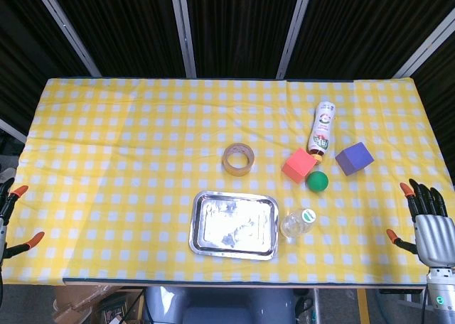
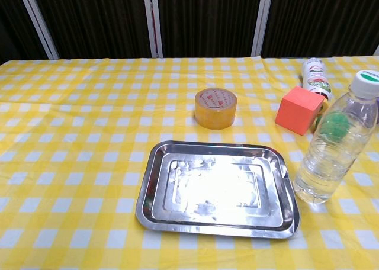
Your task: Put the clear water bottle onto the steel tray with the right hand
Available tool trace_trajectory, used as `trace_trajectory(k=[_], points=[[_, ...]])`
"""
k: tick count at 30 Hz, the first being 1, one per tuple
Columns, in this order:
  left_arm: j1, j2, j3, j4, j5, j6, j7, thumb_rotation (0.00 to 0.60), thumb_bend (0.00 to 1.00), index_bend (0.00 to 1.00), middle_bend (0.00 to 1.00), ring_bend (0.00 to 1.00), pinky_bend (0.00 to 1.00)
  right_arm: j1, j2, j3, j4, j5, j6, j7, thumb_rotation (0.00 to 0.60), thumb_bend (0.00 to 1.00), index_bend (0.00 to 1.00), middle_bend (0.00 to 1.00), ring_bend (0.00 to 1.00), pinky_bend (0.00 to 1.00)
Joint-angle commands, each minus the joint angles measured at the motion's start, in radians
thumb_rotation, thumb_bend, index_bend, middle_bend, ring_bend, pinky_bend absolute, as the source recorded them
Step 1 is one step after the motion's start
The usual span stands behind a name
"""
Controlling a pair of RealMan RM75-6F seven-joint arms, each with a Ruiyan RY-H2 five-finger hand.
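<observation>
A clear water bottle (image 1: 297, 222) (image 2: 333, 144) with a green-and-white cap stands upright on the yellow checked cloth, just right of the steel tray (image 1: 234, 224) (image 2: 216, 190). The tray is empty and lies near the table's front edge. My right hand (image 1: 429, 223) hovers at the table's right front corner, well to the right of the bottle, fingers spread and holding nothing. My left hand (image 1: 8, 221) shows only partly at the left edge, fingers apart and empty. Neither hand appears in the chest view.
A roll of tan tape (image 1: 239, 159) (image 2: 215, 108) sits behind the tray. An orange-red cube (image 1: 299, 165) (image 2: 299, 109), a green ball (image 1: 317, 181), a purple cube (image 1: 354, 158) and a lying white bottle (image 1: 323, 128) (image 2: 315, 75) crowd behind the water bottle.
</observation>
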Motion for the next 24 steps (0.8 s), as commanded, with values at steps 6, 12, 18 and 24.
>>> trace_trajectory(k=[6, 12, 18, 24], points=[[0.003, 0.003, 0.004, -0.008, 0.014, 0.01, 0.002, 0.6, 0.18, 0.13, 0.0, 0.0, 0.0, -0.002, 0.004, -0.005, -0.006, -0.001, -0.002, -0.002, 0.6, 0.26, 0.07, 0.01, 0.0, 0.0], [0.005, 0.006, 0.004, -0.011, 0.015, 0.012, -0.002, 0.6, 0.18, 0.13, 0.0, 0.0, 0.0, -0.001, 0.011, -0.008, -0.019, 0.003, -0.013, -0.002, 0.6, 0.26, 0.07, 0.01, 0.0, 0.0], [0.0, 0.002, 0.005, -0.006, 0.001, -0.009, 0.003, 0.6, 0.18, 0.13, 0.0, 0.0, 0.0, 0.005, 0.019, -0.019, -0.027, 0.018, -0.054, 0.008, 0.6, 0.26, 0.07, 0.01, 0.0, 0.0], [0.008, -0.004, 0.019, -0.018, 0.028, 0.009, 0.035, 0.6, 0.18, 0.13, 0.0, 0.0, 0.0, 0.032, 0.064, -0.048, -0.063, 0.023, -0.168, 0.147, 0.6, 0.26, 0.07, 0.01, 0.0, 0.0]])
